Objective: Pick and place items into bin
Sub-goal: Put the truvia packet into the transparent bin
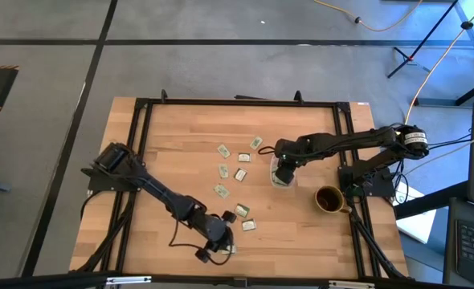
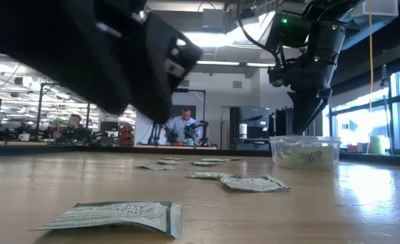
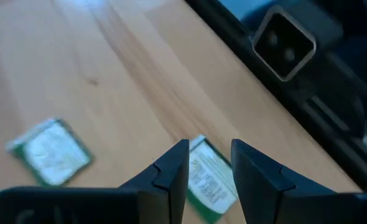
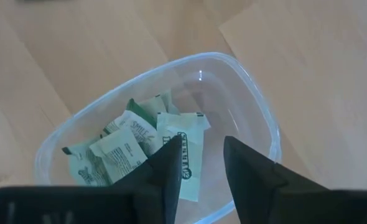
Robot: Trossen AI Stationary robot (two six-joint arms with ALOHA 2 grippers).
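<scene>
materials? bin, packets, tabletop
Bin: clear, glossy plastic by the look; contents and wood show through its wall.
Packets: probably printed paper or foil film, matte green-and-white, slightly creased.
Tabletop: wood, apparently butcher-block; visible grain and joined strips, light satin sheen.

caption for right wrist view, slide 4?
Right gripper, open, above the clear bin holding several green-and-white packets.

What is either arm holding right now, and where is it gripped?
Nothing. The right gripper hangs open over the clear tub of packets; the left gripper is open above a packet on the table.
</scene>
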